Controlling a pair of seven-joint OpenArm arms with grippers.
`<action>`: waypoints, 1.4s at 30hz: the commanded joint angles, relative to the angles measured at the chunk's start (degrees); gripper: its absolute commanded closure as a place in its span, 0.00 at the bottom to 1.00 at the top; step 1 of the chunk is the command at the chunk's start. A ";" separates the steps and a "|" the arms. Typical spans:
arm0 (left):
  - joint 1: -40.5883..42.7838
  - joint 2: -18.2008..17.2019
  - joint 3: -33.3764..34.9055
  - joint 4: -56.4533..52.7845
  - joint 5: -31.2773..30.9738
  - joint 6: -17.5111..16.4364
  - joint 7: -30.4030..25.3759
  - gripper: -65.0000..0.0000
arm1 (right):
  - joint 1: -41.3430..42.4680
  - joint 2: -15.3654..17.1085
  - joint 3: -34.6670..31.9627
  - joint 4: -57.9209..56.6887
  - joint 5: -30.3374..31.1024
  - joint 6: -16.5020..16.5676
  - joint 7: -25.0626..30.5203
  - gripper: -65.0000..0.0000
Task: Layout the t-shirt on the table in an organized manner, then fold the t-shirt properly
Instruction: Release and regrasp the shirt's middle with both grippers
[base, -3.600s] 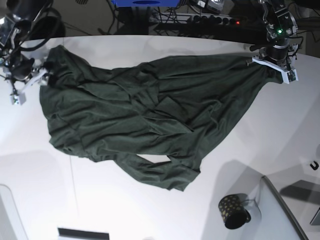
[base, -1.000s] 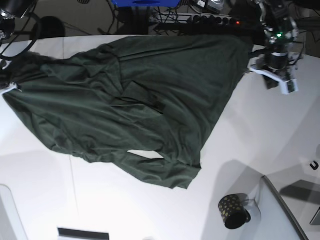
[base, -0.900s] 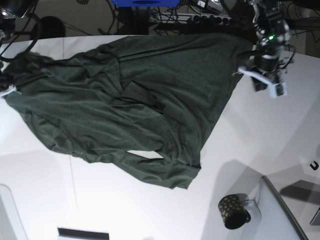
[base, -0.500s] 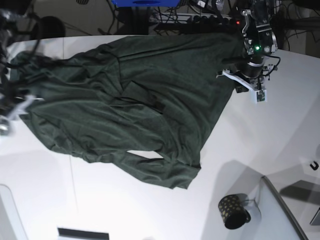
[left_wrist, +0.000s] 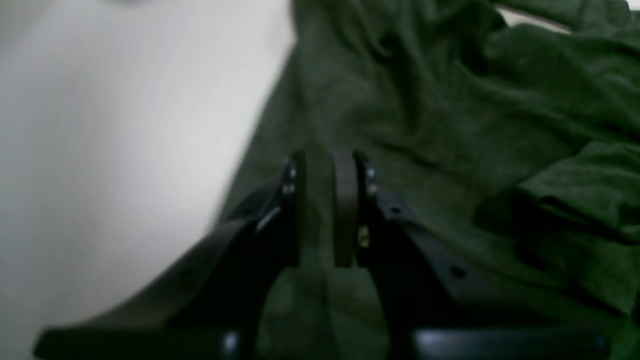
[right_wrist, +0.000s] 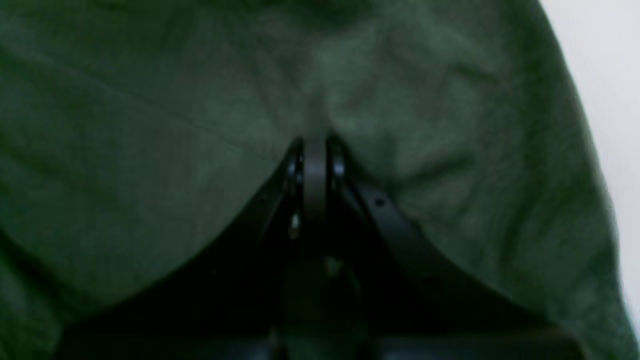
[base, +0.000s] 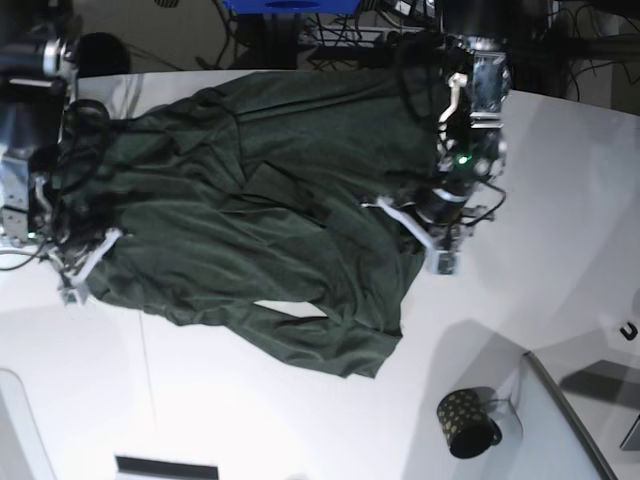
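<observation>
The dark green t-shirt (base: 250, 200) lies spread and creased across the far half of the white table (base: 300, 420). My left gripper (base: 412, 236) is at the shirt's right edge, its jaws slightly open with no fabric held between them. The left wrist view shows that left gripper (left_wrist: 320, 165) on the t-shirt (left_wrist: 450, 125) beside bare table (left_wrist: 100, 125). My right gripper (base: 85, 266) is at the shirt's lower left edge. In the right wrist view the right gripper (right_wrist: 315, 142) is shut, tips against the t-shirt (right_wrist: 150, 100). Whether it pinches fabric is unclear.
A small dark gold-dotted mug (base: 468, 422) stands at the front right, next to a grey tray-like panel (base: 560, 430). A small dark object (base: 628, 330) lies near the right edge. Cables and a power strip (base: 400, 38) run behind the table's far edge.
My left gripper has moved from the far right inward and toward the front, the shirt's right corner coming with it. The right gripper came in from the left edge, then shut.
</observation>
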 joint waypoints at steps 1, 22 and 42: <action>-0.57 -0.30 0.43 0.01 -0.32 -0.03 -0.84 0.86 | 1.79 1.44 0.26 -2.30 -0.59 -0.44 1.79 0.99; -2.07 0.66 1.57 -0.87 12.51 -0.30 -0.93 0.86 | 18.49 1.61 -0.35 -24.02 -0.59 -0.44 25.79 0.94; -22.73 5.32 10.54 -31.73 13.13 -0.12 -1.64 1.00 | -21.33 2.32 11.16 37.61 -0.59 -0.44 -11.84 1.00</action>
